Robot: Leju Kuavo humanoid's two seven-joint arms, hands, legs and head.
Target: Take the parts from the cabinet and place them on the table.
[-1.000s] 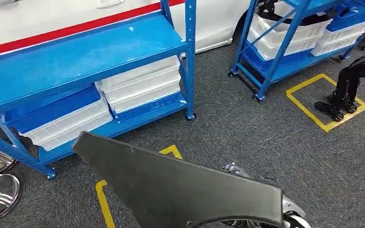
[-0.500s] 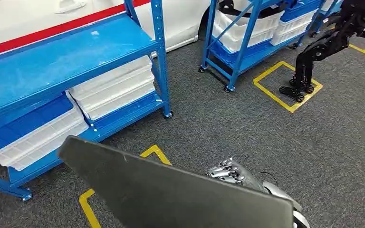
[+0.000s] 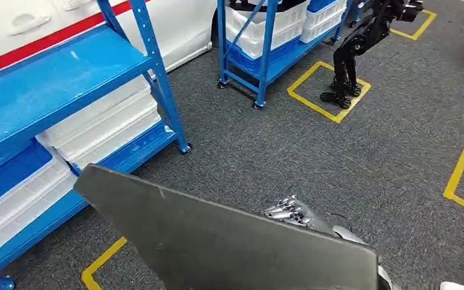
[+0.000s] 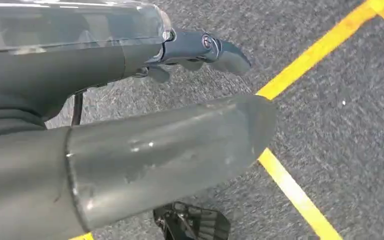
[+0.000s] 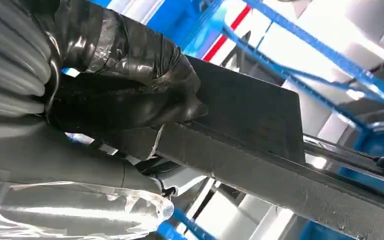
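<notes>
1. Panel [image 3: 217, 241]: dark grey sheet part, out of the cabinet, carried low in front of the body over the carpet [image 3: 338, 157]; held by the right hand alone.
2. Rack [image 3: 54, 84]: blue shelves stacked with white bins [image 3: 96, 130], beside the panel.
3. Right hand [image 5: 125, 85] grasps the panel's edge.
4. Left hand [image 4: 200, 50]: fingers open over the carpet; empty.
5. No readable writing or labels.
</notes>
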